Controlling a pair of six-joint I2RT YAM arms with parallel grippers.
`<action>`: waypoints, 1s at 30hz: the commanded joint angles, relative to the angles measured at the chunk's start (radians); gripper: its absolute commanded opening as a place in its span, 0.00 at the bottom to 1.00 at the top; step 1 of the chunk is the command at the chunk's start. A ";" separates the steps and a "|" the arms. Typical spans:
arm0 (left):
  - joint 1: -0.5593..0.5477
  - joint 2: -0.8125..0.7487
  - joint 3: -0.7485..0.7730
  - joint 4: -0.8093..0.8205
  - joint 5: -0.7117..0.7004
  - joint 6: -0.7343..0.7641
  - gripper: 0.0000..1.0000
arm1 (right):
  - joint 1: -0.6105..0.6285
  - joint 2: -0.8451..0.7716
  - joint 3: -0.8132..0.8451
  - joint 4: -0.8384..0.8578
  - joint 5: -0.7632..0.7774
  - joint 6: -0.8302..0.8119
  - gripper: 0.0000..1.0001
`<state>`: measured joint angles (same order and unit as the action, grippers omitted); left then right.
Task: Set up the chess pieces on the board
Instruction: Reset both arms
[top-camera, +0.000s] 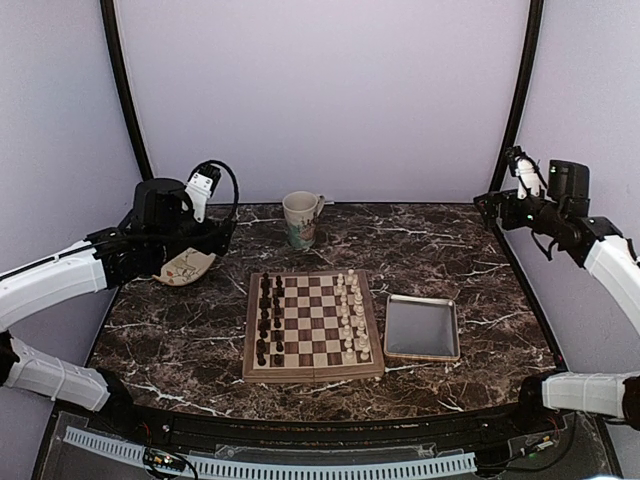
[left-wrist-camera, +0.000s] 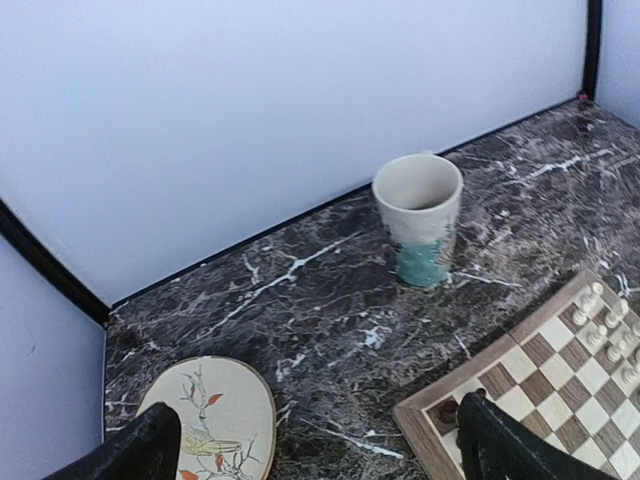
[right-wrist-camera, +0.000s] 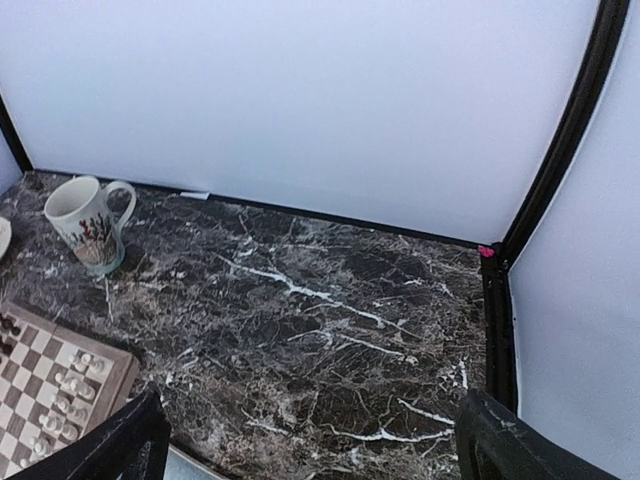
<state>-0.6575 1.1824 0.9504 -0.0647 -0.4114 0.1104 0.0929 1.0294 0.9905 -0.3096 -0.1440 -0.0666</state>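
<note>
Standing two files deep on the board (top-camera: 312, 373), away from the gaping, empty left gripper (left-wrist-camera: 320, 415) and right gripper (right-wrist-camera: 312, 403), the dark pieces (top-camera: 265, 320) look fully set, nothing seemingly left.

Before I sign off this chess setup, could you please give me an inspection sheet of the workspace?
Surface: marble table, no spills seen.
Job's things: board centred; dark pieces along its left side, white pieces along its right.
Clutter: mug behind the board, plate at left, empty tray at right.
Grippers: left gripper open, right gripper open, both empty, away from the board.
Cables: black cable looped at the left wrist.
Surroundings: pale walls, black posts.
</note>
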 joint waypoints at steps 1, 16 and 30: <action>0.033 -0.055 -0.036 0.145 -0.111 -0.086 0.99 | -0.062 -0.067 -0.068 0.132 -0.018 0.092 1.00; 0.103 -0.034 0.044 0.014 -0.108 -0.066 0.99 | -0.128 -0.084 0.044 0.085 0.012 0.074 1.00; 0.104 -0.046 0.058 -0.014 -0.074 -0.064 0.99 | -0.131 0.003 0.111 0.041 -0.055 0.087 1.00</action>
<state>-0.5587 1.1515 0.9833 -0.0624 -0.4946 0.0338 -0.0322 1.0355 1.0714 -0.2535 -0.1665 0.0345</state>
